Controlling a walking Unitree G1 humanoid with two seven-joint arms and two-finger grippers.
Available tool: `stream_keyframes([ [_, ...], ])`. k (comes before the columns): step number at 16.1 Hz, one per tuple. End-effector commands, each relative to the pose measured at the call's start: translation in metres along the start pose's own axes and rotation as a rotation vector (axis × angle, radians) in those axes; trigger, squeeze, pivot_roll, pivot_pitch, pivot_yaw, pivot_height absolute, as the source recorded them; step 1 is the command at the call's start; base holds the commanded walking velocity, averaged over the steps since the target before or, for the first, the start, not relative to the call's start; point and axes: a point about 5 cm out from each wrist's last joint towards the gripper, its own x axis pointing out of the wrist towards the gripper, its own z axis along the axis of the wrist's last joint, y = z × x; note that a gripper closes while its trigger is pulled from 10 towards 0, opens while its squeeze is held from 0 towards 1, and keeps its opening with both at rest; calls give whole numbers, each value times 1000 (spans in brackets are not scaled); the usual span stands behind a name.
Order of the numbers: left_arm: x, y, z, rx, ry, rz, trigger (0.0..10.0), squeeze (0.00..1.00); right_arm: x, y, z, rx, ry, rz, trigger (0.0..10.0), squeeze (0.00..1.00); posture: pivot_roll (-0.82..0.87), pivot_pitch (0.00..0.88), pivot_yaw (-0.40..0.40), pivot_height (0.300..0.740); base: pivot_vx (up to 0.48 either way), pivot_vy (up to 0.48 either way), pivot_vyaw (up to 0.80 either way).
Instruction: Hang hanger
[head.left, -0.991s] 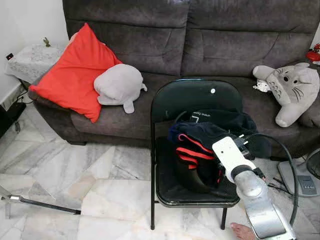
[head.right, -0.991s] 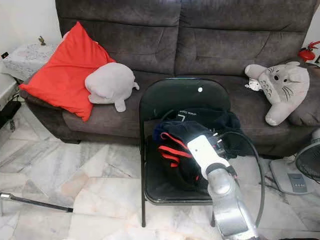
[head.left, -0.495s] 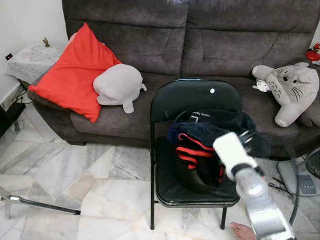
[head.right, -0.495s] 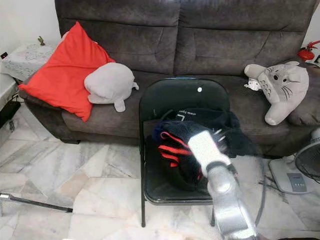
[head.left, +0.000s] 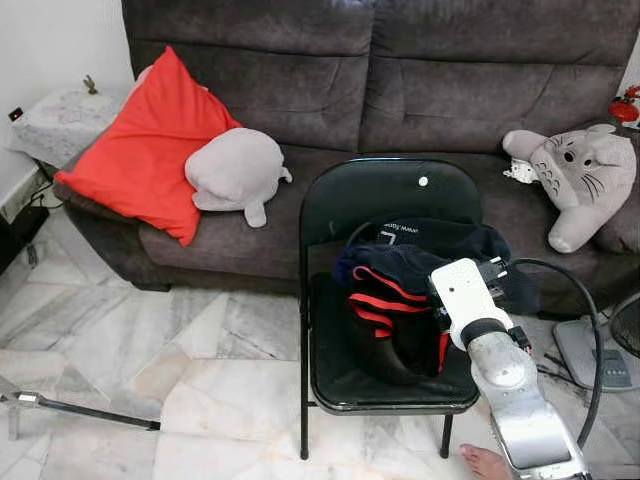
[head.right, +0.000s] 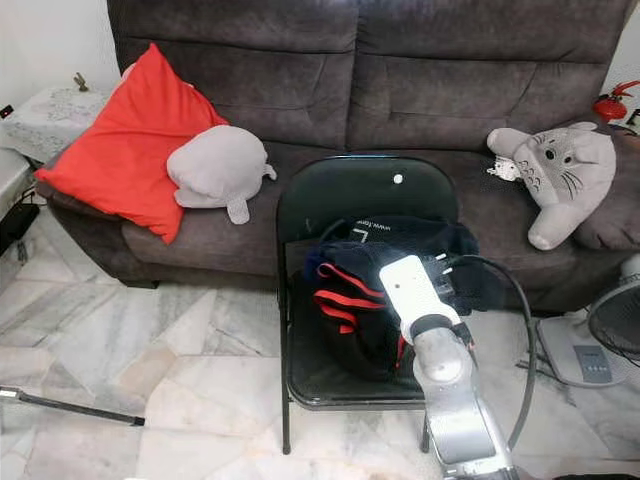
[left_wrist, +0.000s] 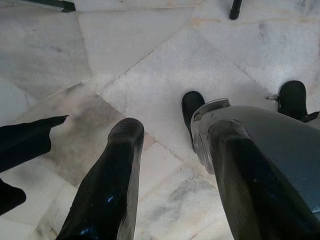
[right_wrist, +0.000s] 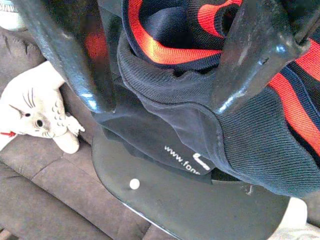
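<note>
Right gripper (right_wrist: 165, 60) jaws open, poised directly above dark red-striped clothes (head.left: 400, 300) heaped on black folding chair (head.left: 380, 195); hanger itself not discernible; left gripper (left_wrist: 175, 170) open, idle over floor

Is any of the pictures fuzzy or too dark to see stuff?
Left eye view: sharp and evenly lit, with a pale sheen on the black chair. Left wrist view: bright marble floor, but the near black fingers look soft. Right wrist view: the fingers are dark and slightly blurred, glints on their edges, while the navy and red clothes are crisp.
</note>
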Motion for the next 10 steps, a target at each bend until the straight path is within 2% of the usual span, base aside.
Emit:
stream_keyframes([
  [1,-4,0,-16,15,65,-5,10000,0,-2,-3,-2,34,-8,-18,10000,0,-91,136,3,740,0,0,0],
  [3,-4,-1,-16,14,66,-7,10000,0,-2,-6,-4,173,20,-68,10000,0,-91,136,2,740,0,0,0],
  [5,-4,-4,-16,12,66,-12,10000,0,-2,0,-10,450,70,-67,10000,0,-91,136,4,740,0,0,0],
  [6,-3,-5,-17,13,67,-14,10000,0,-2,5,-12,517,79,-45,10000,0,-89,137,4,740,0,0,0],
  [7,-3,-5,-17,13,67,-14,10000,0,-1,6,-12,529,80,-40,10000,0,-88,137,3,740,0,0,0],
  [8,-3,-5,-17,12,68,-14,10000,0,-1,7,-13,549,86,-45,0,0,-88,137,3,740,0,0,0],
  [9,-4,-4,-17,9,68,-10,10000,0,1,8,-15,544,95,-50,0,0,-85,137,4,740,0,0,0],
  [10,-4,-3,-17,9,69,-9,10000,0,2,7,-13,547,90,-51,4588,0,-84,137,4,740,0,0,0],
])
